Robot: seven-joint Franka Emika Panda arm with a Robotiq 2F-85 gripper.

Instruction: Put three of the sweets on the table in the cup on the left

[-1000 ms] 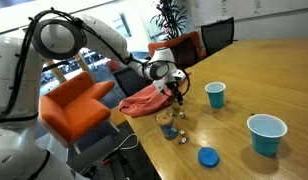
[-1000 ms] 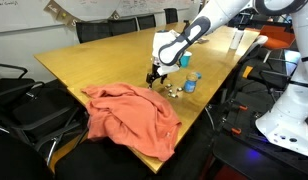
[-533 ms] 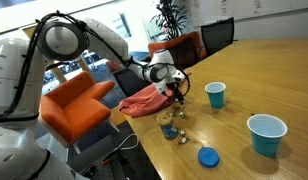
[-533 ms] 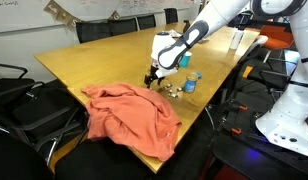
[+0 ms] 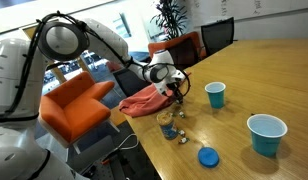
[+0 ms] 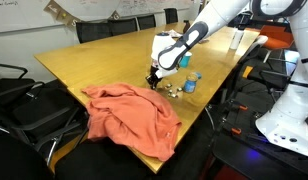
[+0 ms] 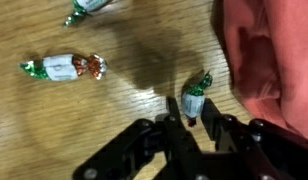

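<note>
The salmon cloth (image 7: 269, 50) hems the claw (image 7: 194, 120) in on one side: its folds lie just beside the sweet (image 7: 194, 100) at the claw's tips, leaving scant room there. Away from the cloth the bench (image 7: 144, 40) is bare wood up to a second wrapped sweet (image 7: 64, 68). In an exterior view a jar (image 5: 167, 122) stands near the cloth, with open bench beyond it towards the teal cup (image 5: 215, 94).

White rounded arm (image 5: 102, 38) (grey joint caps), black cable, black fingers (image 7: 172, 130)

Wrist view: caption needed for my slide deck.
Gripper poised around a green-wrapped sweet on the wooden table, beside an orange cloth, two more sweets nearby.
</note>
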